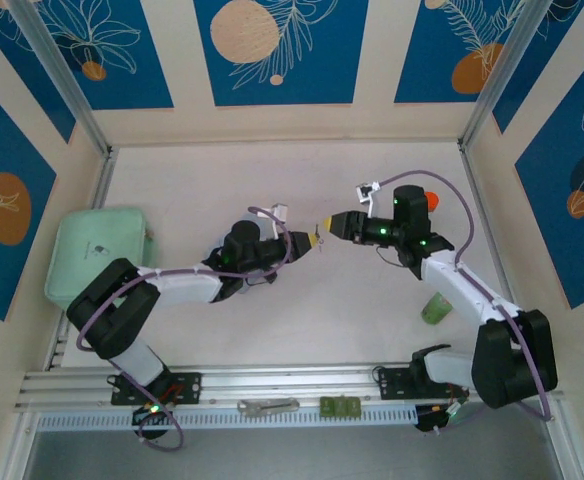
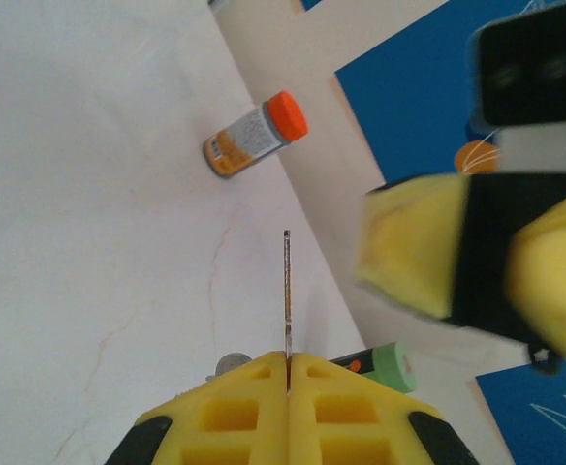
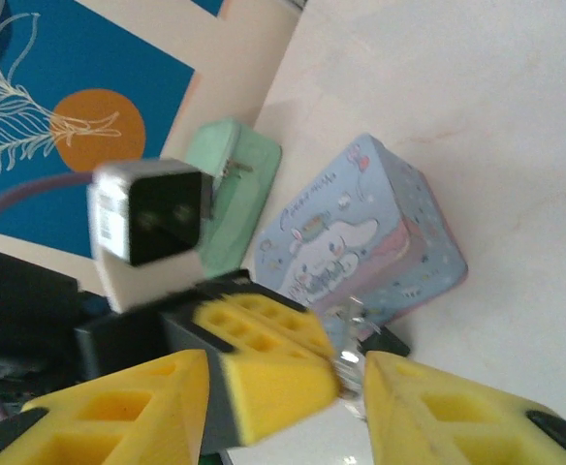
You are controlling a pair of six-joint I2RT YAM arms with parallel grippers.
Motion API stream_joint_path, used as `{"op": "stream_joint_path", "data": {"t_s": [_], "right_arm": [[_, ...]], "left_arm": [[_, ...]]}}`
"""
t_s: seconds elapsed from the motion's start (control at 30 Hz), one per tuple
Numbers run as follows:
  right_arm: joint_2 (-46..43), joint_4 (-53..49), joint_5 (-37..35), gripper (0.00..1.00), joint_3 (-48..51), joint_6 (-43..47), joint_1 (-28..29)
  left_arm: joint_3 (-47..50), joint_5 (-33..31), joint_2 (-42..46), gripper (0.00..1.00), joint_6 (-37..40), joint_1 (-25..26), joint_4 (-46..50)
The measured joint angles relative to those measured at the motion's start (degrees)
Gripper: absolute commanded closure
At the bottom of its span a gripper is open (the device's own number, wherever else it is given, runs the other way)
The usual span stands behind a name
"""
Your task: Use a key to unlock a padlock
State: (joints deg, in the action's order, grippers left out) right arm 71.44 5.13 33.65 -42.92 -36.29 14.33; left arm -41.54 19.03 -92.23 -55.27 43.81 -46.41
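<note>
Left gripper (image 2: 289, 360) is pinching the key (image 2: 287, 291), facing right gripper (image 1: 326, 228) near the padlock (image 3: 382, 341); right jaws: cannot tell.

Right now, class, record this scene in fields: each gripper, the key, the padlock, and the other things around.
left gripper: shut on the key
key: thin blade, sticking out of the left gripper
right gripper: facing the left one, fingers apart; hold unclear
padlock: small, silvery and dark, where the grippers meet, blurred
others: light-blue tin, mint-green box, orange-capped bottle
</note>
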Motion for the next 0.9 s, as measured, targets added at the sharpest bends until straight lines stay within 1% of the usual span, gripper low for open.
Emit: {"op": "stream_joint_path", "data": {"t_s": [0.1,0.23,0.4,0.5,0.63,0.77,0.9], "right_arm": [[1.8,3.7,1.5,0.61,3.4,-0.8,-0.3],[2.7,9.4,3.8,0.64,6.0,-2.2,-0.5],[2.7,15.7,6.4,0.7,6.4,-3.1,-0.5],[3.2,18.3,8.0,0.72,6.4,-3.4,-0.5],[4.7,20.7,9.0,0.75,6.7,-4.2,-0.5],[5.7,21.7,9.9,0.79,6.8,-4.7,-0.2],[6.5,22.8,10.4,0.82,6.8,-4.9,0.1]], "left_arm": [[1.2,0.0,0.0,1.0,-0.8,0.0,-3.1],[2.3,0.0,0.0,1.0,-1.5,0.0,-4.9],[2.5,0.0,0.0,1.0,-2.2,0.0,-6.7],[2.5,0.1,-0.1,1.0,-3.0,0.0,-8.5],[2.5,0.4,-0.7,1.0,-3.7,0.0,-10.6],[2.5,0.5,-0.9,1.0,-4.5,0.0,-11.5],[2.5,0.7,-1.0,1.0,-4.7,0.1,-11.6]]}}
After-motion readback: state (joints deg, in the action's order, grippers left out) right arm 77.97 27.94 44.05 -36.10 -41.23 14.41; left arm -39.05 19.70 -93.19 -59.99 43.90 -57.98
